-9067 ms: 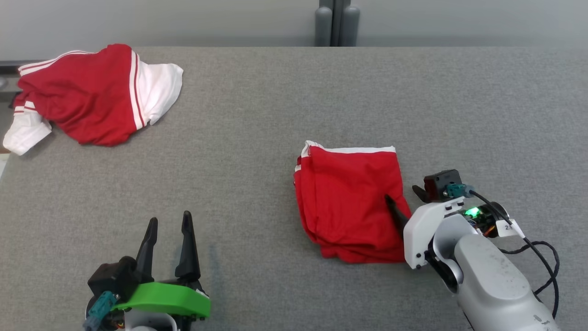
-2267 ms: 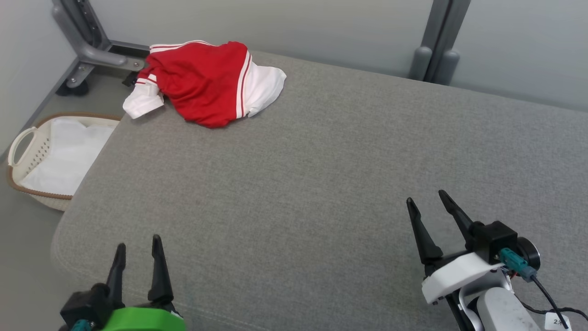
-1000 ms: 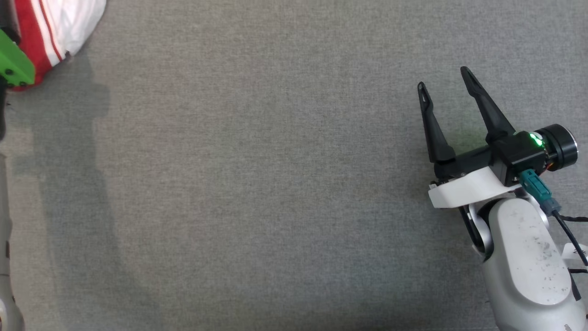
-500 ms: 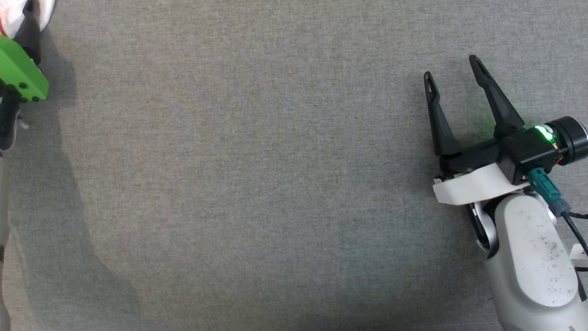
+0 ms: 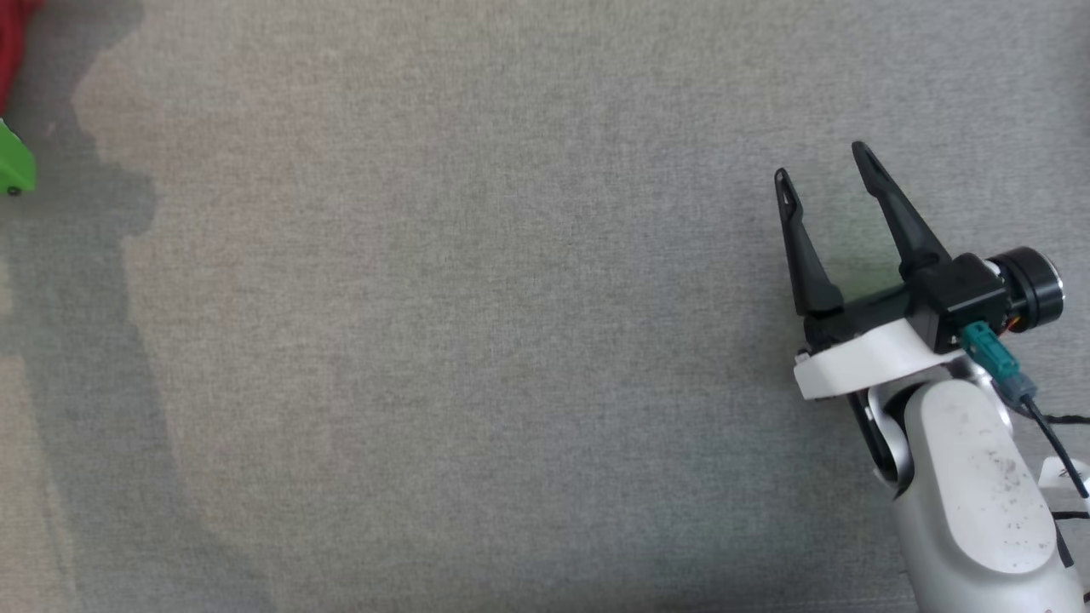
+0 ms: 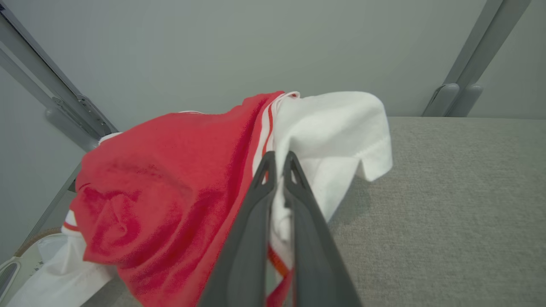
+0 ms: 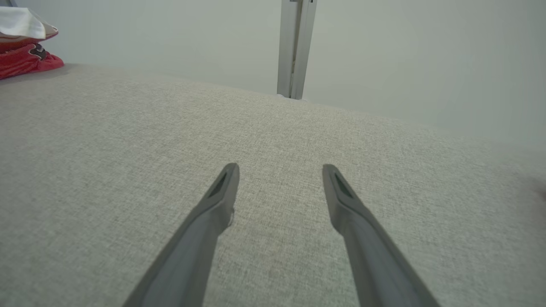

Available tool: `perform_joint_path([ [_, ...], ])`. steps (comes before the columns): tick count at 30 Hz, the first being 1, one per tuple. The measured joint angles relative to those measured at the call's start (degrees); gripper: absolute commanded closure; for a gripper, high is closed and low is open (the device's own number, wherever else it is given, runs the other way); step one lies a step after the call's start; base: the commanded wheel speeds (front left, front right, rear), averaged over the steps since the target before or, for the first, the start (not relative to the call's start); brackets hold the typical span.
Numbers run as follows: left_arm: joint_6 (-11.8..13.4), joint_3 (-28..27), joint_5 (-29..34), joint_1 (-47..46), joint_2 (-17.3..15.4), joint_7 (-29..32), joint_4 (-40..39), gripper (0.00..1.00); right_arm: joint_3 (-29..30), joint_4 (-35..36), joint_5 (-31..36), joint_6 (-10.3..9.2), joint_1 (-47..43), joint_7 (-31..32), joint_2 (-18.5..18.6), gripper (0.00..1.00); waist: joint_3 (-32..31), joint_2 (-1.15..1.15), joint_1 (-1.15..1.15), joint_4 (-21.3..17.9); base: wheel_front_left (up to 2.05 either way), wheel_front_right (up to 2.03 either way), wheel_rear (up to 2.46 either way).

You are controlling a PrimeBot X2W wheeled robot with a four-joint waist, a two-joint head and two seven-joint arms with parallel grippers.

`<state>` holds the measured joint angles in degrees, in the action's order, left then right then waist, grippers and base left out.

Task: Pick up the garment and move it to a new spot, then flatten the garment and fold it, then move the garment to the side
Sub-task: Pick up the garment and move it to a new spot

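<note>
The garment (image 6: 170, 179) is a crumpled red top with white sleeves and white stripes, lying at the far left of the grey padded table (image 6: 448, 204). My left gripper (image 6: 279, 160) is shut on it, with white sleeve fabric pinched between the two fingers and bunched up around them. In the head view a red sliver of the garment (image 5: 8, 34) sits in the top left corner, above the green mount (image 5: 13, 170) of my left wrist. My right gripper (image 5: 822, 162) hovers open over bare table at the right, far from the garment (image 7: 25, 59).
A pale laundry basket (image 6: 8, 273) with white cloth stands on the floor past the table's left end. Grey metal posts (image 6: 452, 98) and a slanted frame (image 6: 64, 111) line the wall behind the table. One upright post (image 7: 294, 47) stands ahead of my right gripper.
My left gripper has closed on the garment's white sleeve. The head camera has shifted, so the green mount and the garment sit nearer the left edge. My right gripper stays open.
</note>
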<state>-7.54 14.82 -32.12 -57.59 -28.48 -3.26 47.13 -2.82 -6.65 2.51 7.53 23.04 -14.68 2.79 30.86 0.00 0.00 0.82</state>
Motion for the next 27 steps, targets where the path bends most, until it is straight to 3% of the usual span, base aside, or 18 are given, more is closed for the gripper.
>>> perform_joint_path([
  [10,0.0,5.2,2.3,-1.4,-3.0,-3.0,-7.4,1.0,0.0,-3.3,-4.5,0.0,-3.8,-0.3,0.0,0.0,-9.8,0.0,0.0,-1.5,0.0,0.0,0.0],
  [15,0.0,8.7,2.2,-3.4,-2.4,-2.1,-13.6,1.0,0.7,-3.7,-6.5,0.0,-6.5,-0.3,0.0,0.0,-14.7,0.0,0.0,-2.9,0.0,0.0,0.0],
  [22,0.3,10.8,0.9,-7.4,2.8,-1.9,-19.2,1.0,1.2,-3.6,-8.7,0.0,-8.4,-0.4,0.0,0.0,-19.7,0.0,0.0,-6.2,0.0,0.0,0.0],
  [27,1.5,13.3,0.5,-9.9,10.1,-1.9,-21.4,1.0,2.6,-3.4,-10.0,0.0,-8.8,-0.4,0.0,0.0,-21.6,0.0,0.0,-9.1,0.0,0.0,0.0],
])
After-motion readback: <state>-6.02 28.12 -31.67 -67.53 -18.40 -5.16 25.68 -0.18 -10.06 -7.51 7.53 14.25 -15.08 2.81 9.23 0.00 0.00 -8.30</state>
